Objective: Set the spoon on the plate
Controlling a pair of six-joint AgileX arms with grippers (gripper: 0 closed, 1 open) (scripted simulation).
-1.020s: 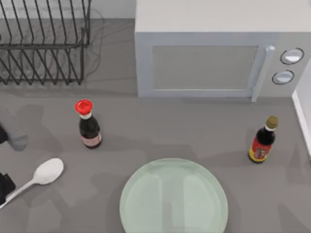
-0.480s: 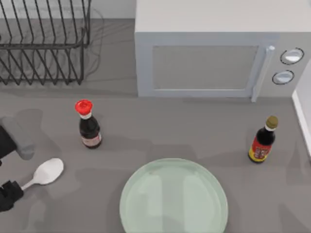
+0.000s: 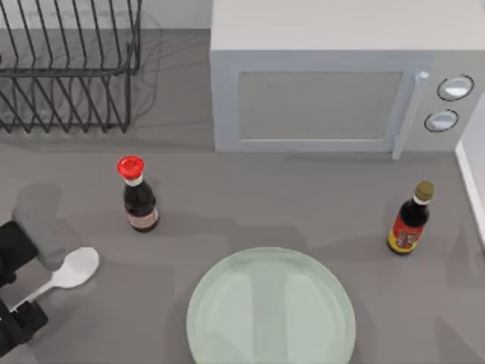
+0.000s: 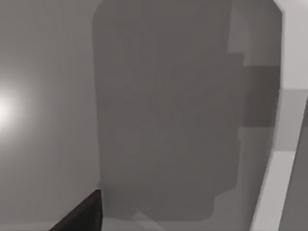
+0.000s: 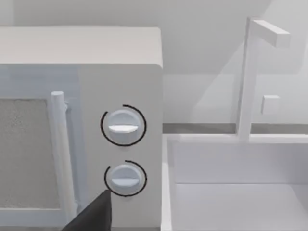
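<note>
I'm on the approach: my left gripper [image 3: 19, 284], jaws wide, straddles the spoon [image 3: 64, 273] handle. Next, close, lift, carry right to the plate [image 3: 271, 307].

A rendered kitchen counter: a boxy pale grey microwave oven [image 3: 345, 91] with two round dials [image 5: 123, 126] stands at the back of a flat grey tabletop [image 3: 303, 208], beside a black wire dish rack [image 3: 68, 68]. Two dark glass sauce bottles (one red-capped [image 3: 139, 196], one brown-capped [image 3: 410, 220]) stand upright, and a white sink basin [image 5: 236, 183] with a slim white tap [image 5: 250, 77] adjoins the oven.
</note>
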